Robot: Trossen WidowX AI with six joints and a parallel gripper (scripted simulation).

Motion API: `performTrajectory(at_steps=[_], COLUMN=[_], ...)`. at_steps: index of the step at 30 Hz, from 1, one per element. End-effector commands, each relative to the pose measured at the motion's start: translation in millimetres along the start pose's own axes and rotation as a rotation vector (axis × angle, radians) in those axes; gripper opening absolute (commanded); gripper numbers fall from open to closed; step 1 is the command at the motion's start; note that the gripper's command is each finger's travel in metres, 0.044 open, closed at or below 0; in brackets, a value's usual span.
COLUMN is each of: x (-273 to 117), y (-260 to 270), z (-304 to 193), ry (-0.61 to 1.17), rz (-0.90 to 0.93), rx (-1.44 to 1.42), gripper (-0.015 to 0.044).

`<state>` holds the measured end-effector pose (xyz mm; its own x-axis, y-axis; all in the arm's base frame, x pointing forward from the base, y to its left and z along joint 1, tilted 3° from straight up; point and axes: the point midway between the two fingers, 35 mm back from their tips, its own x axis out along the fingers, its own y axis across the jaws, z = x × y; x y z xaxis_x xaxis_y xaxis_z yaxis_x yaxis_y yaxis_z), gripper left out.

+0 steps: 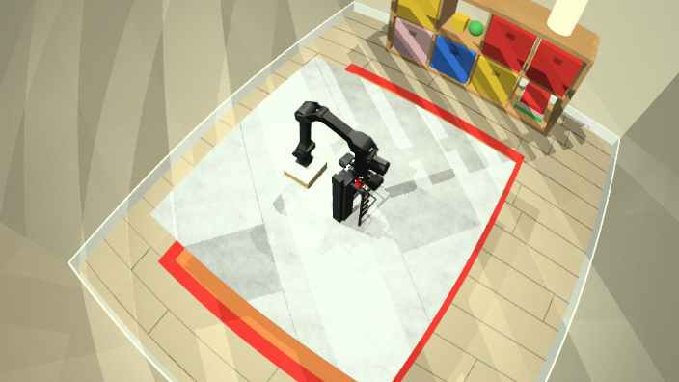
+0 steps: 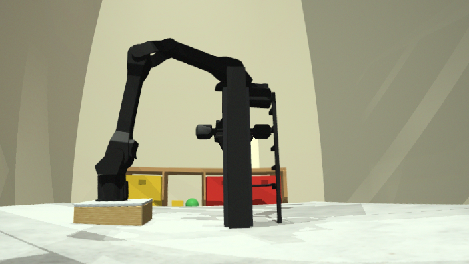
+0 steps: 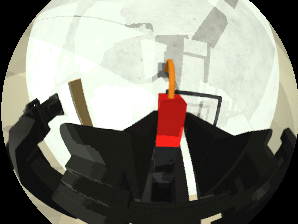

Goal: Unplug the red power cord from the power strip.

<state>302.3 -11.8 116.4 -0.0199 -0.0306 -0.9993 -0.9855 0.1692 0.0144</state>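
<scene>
The arm (image 2: 186,57) arches from its wooden base block (image 2: 111,213) over the tall black power strip (image 2: 236,147), which stands upright on the table (image 2: 333,233). The wrist is brought down at the strip's upper end, beside a thin ladder-like rack (image 2: 276,157). That reach makes sense because the red plug (image 1: 358,183) sits high up next to the strip, where only a descent from above can meet it.

In the wrist view the end effector (image 3: 169,137) has its dark fingers drawn in on either side of the plug (image 3: 170,117), pinching its red body. The cord (image 3: 170,76) curves away from the camera toward the pale table below. Gripping the rigid plug rather than the thin cord seems a sound choice, since a pull then acts directly along the plug's own line.

Whether the plug's prongs remain in a socket cannot be made out, as the strip's face is hidden in the exterior view and the top view is too small to tell. By that reckoning the task appears to be at its grasp-and-pull stage. The release and the withdrawal from plug, cord and strip are not yet done.
</scene>
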Motion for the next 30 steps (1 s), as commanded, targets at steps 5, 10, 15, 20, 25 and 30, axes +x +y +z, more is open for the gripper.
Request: performTrajectory(at_steps=[5, 10, 15, 20, 25, 30], x=[0, 0, 0, 0, -1, -1], y=[-1, -1, -2, -2, -2, -1], z=[1, 7, 15, 23, 31, 39], ry=[0.0, 0.0, -0.001, -0.001, -0.002, -0.002], rz=[-0.003, -0.003, -0.003, -0.003, -0.003, -0.002], rx=[0.001, 0.001, 0.0, 0.0, -0.001, -0.001], gripper=[0.0, 0.0, 0.0, 0.0, 0.0, 0.0])
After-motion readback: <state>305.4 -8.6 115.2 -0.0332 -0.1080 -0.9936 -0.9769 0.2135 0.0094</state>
